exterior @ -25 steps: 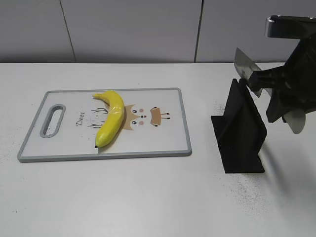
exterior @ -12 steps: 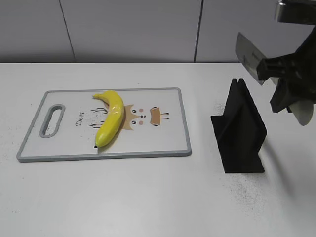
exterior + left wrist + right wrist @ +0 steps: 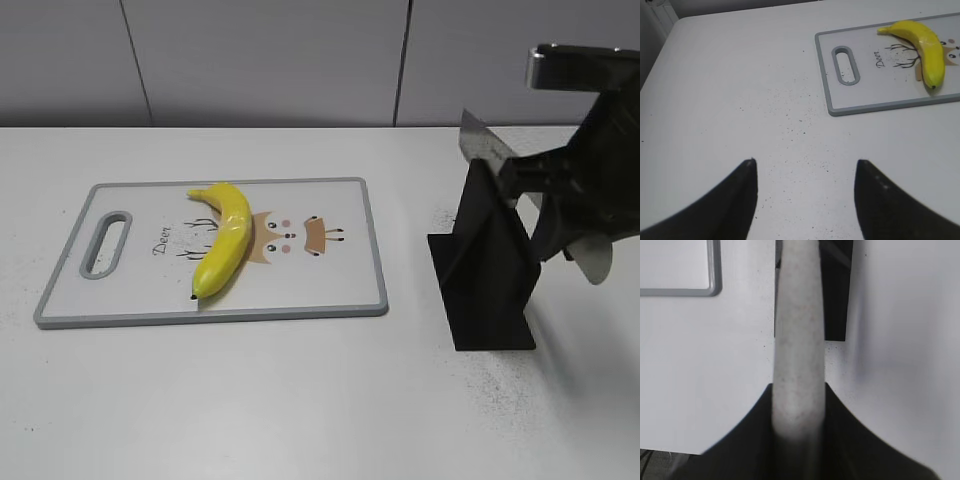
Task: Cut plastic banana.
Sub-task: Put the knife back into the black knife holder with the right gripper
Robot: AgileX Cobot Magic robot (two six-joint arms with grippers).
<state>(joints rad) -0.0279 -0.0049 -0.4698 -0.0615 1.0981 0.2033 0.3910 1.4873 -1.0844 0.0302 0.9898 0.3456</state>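
Observation:
The plastic banana [image 3: 225,240] lies on the grey-rimmed cutting board [image 3: 330,285], left of the middle; it also shows in the left wrist view [image 3: 927,47]. My right gripper [image 3: 545,195] is shut on the knife's cream handle [image 3: 797,340] at the far right. The steel blade [image 3: 483,148] points up and left, at the top of the black knife stand [image 3: 490,270]. My left gripper [image 3: 805,167] is open and empty over bare table, left of the board, and is out of the exterior view.
The board [image 3: 865,95] has a handle slot [image 3: 846,65] at its left end and a deer drawing. The stand [image 3: 836,290] sits to the right of the board. A grey wall runs behind the white table.
The right gripper lifted the knife up, then brought it down and to the left, so the blade is back at the stand's top. The banana and board have not moved.

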